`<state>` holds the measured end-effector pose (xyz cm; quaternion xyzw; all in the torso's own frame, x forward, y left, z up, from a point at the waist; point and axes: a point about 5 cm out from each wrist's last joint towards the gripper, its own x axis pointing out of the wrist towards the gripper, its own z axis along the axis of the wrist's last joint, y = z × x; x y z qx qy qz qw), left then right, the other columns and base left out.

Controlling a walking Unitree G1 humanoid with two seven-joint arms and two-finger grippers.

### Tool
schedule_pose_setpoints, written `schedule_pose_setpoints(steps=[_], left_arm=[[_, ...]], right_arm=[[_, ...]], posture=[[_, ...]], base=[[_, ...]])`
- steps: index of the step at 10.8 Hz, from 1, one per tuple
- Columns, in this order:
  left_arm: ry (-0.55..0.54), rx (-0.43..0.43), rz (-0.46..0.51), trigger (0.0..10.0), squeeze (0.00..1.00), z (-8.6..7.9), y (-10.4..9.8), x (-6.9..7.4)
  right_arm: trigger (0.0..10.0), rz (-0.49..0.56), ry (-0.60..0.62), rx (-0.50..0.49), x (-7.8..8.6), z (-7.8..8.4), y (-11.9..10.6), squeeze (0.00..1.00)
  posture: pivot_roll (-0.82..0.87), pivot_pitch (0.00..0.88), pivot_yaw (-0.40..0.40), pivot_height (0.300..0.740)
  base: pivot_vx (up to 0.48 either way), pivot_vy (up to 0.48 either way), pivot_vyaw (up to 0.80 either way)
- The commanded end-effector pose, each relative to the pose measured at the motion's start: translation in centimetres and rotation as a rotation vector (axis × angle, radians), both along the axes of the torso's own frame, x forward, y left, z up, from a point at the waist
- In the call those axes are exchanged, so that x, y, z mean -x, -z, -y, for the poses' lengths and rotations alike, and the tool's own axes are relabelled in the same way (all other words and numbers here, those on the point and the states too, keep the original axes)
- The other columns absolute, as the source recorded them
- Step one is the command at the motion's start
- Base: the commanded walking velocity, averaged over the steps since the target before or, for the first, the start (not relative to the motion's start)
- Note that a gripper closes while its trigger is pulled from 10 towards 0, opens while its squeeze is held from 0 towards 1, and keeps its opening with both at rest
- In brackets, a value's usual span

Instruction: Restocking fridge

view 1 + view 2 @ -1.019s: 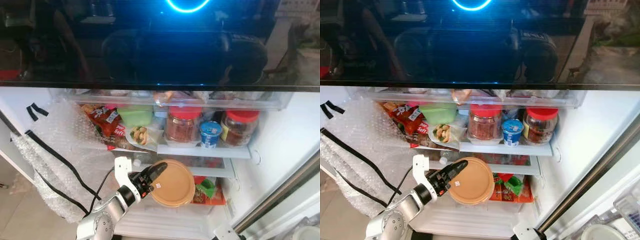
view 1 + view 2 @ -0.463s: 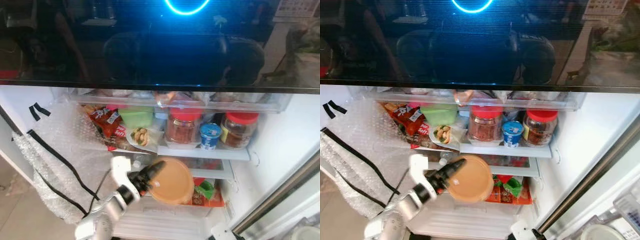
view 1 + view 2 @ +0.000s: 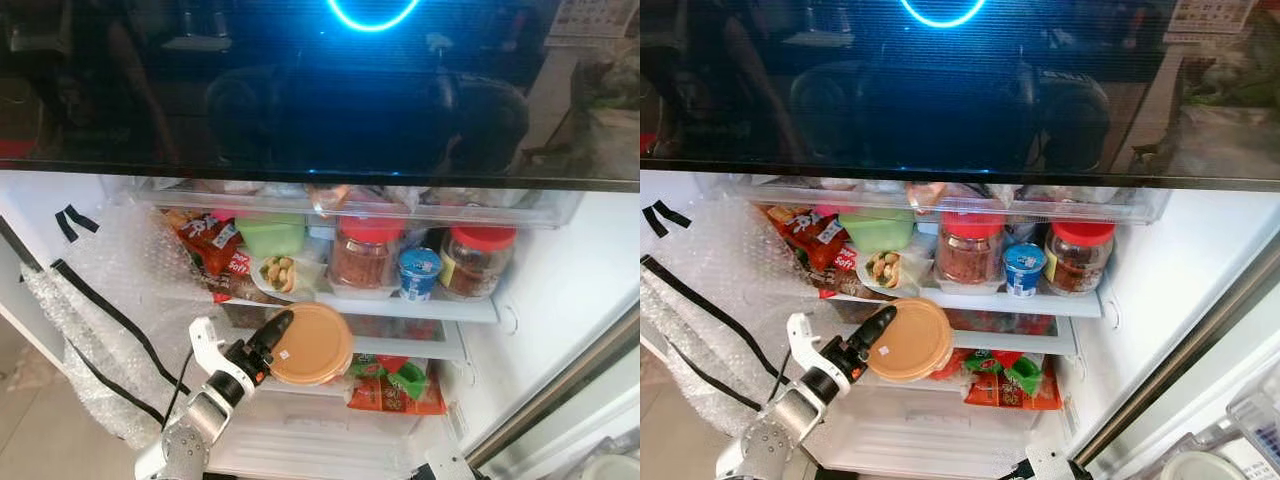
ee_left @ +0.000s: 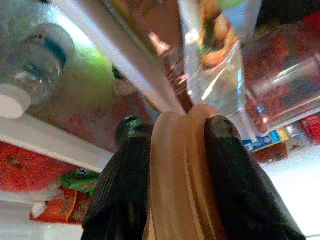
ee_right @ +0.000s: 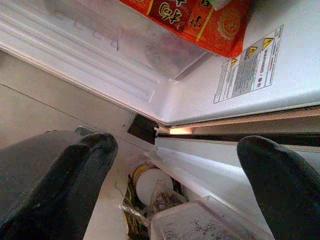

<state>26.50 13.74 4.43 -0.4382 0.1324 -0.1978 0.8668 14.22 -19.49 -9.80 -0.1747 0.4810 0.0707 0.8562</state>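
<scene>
The left gripper (image 3: 272, 338) is closed on the edge of a flat orange container (image 3: 310, 344) and holds it upright before the lower shelf (image 3: 400, 345) of the open fridge. Just above the gripper sit a snack bag (image 3: 212, 243) and two red-lidded jars (image 3: 364, 254); beyond it lie red packets (image 3: 395, 385). The grip is only at the rim — the container may pivot or slip if it hits the shelf edge. The right gripper (image 5: 175, 175) hangs wide open near the fridge's base.
</scene>
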Motion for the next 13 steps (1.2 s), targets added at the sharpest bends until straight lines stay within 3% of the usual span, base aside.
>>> schedule_pose_setpoints(steps=[1, 5, 13], left_arm=[[0.008, -0.010, -0.001, 10.0, 0.00, 0.0, 0.2, 0.0], [-0.013, -0.049, -0.053, 10.0, 0.00, -0.6, 1.8, 0.3], [-0.003, -0.098, -0.031, 10.0, 0.00, -0.5, 1.9, -0.3]], right_arm=[[10.0, -0.085, 0.006, -0.008, 1.8, -0.4, 0.8, 0.00], [10.0, -0.085, 0.020, -0.003, 2.0, 0.3, 0.7, 0.00], [10.0, -0.055, 0.027, -0.019, 1.7, 0.2, 0.6, 0.00]], posture=[[-0.12, 0.000, 0.013, 0.703], [-0.12, 0.000, 0.016, 0.703], [-0.12, 0.000, 0.017, 0.693]], base=[[0.000, 0.000, 0.00], [0.000, 0.000, 0.00], [0.000, 0.000, 0.00]])
